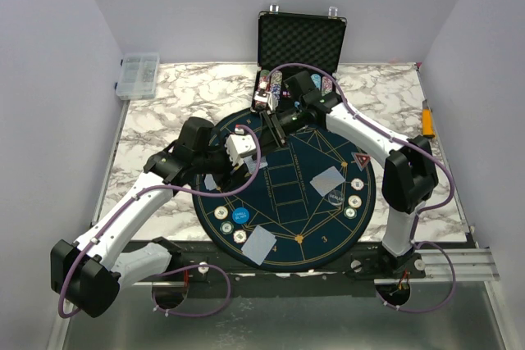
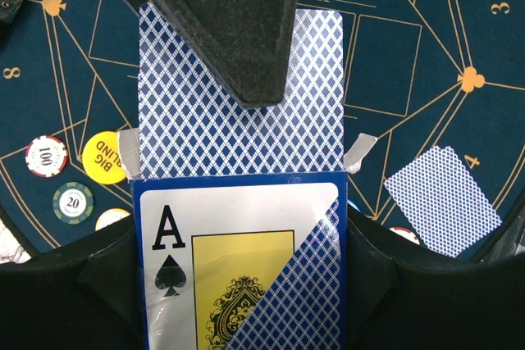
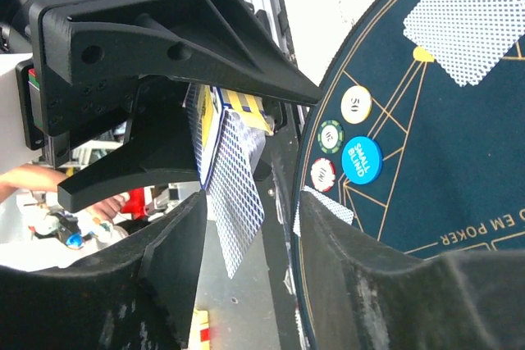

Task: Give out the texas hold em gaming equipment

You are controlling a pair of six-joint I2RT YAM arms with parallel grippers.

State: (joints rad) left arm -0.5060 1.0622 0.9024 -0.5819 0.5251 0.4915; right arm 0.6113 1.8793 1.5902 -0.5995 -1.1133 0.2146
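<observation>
From above, the left gripper (image 1: 240, 153) hangs over the mat (image 1: 283, 202), inside its far-left edge; its wrist view shows it clamping the card box (image 2: 246, 268), with one thin, slick, bendy card (image 2: 197, 133) jutting out; the right gripper (image 3: 254, 202) gapes around that card's free end, probably the best place to pinch.

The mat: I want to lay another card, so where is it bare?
Bare: the centre of the mat, between the right card and the left chips; also the near edge between the near card and the right chips. Crowded: the far edge, around the left pincer and right pincer.
</observation>
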